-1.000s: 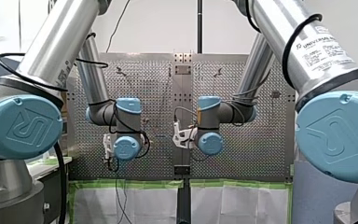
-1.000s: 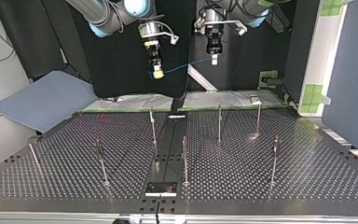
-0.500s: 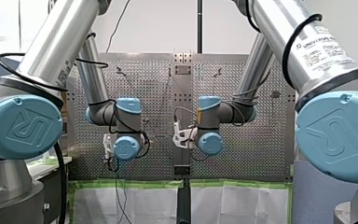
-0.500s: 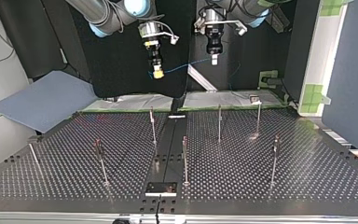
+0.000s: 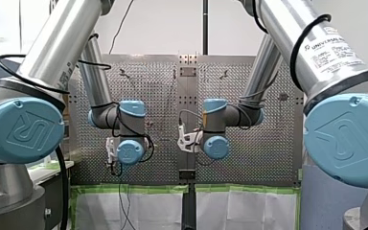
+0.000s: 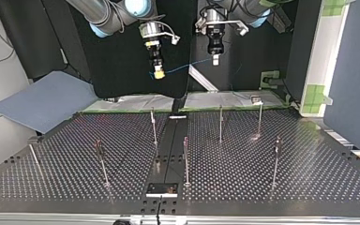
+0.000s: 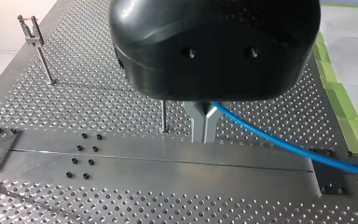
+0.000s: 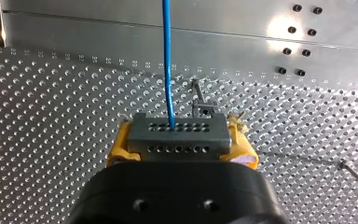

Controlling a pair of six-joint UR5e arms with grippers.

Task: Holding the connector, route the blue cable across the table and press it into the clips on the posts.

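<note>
Within my right claw (image 8: 181, 142) sits the connector (image 8: 177, 133), blue cable (image 8: 168, 60) running ahead.

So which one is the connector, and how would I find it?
Above the big perforated metal table, find my right gripper, the one with yellow pads. Clamped between those pads sits a small grey rectangular connector. Nothing else nearby is a block with two rows of tiny holes and a thin blue cable plugged into it.
</note>
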